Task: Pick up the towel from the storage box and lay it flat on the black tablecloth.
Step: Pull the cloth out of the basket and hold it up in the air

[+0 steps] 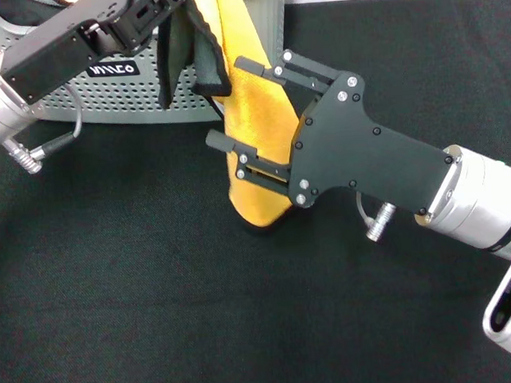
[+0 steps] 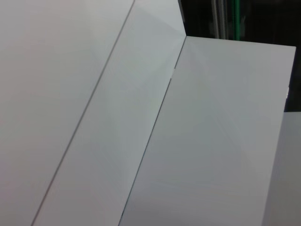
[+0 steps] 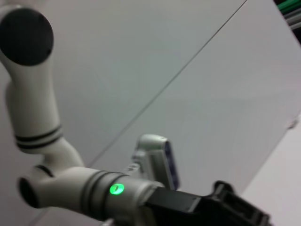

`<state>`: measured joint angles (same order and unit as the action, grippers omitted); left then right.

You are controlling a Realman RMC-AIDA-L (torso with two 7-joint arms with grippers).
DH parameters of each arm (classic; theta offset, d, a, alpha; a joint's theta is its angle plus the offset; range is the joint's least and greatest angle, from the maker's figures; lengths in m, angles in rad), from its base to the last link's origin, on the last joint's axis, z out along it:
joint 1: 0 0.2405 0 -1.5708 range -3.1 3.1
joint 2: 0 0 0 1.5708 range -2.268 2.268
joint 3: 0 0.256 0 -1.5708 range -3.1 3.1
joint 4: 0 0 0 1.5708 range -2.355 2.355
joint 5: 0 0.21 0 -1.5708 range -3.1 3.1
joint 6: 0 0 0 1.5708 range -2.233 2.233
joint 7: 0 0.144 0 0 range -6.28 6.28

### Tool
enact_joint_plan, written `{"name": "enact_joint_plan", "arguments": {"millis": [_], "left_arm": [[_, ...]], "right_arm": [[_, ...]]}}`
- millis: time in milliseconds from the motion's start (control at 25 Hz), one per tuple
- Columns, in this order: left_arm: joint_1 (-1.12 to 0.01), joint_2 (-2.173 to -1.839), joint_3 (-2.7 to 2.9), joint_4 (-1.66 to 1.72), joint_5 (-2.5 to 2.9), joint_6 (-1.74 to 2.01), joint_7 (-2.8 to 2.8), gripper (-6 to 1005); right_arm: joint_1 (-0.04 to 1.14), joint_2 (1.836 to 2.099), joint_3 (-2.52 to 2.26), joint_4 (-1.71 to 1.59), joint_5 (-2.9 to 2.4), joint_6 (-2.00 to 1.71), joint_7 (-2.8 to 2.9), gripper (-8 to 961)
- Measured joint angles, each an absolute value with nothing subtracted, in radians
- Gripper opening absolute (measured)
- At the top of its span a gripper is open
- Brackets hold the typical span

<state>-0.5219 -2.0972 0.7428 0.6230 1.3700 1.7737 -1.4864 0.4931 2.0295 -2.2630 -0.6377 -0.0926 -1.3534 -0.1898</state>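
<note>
Orange-yellow towel (image 1: pixel 253 126) out of the storage box (image 1: pixel 137 94), in left gripper (image 1: pixel 175 7).

towel (image 1: pixel 256 131) hanging before storage box (image 1: pixel 137 94), lower end on black tablecloth (image 1: pixel 158 293), right hand (image 1: pixel 248 105) astride it

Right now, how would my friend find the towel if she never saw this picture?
Start at the grey storage box at the back of the black tablecloth. Just in front of it, the towel hangs down from the left gripper, its low end touching the cloth, with the right gripper open around it. It is the only bright orange-yellow thing, with dark edging.
</note>
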Motion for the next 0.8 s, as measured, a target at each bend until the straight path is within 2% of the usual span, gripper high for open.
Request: {"name": "enact_joint_plan", "arguments": {"millis": [800], "left_arm": [[-0.525,-2.097,0.762,0.589,1.346,1.777,-1.482,31]], "right_arm": [[0.521,2.029,-2.352,-0.655,0.083,-1.243,-0.33,559]]}}
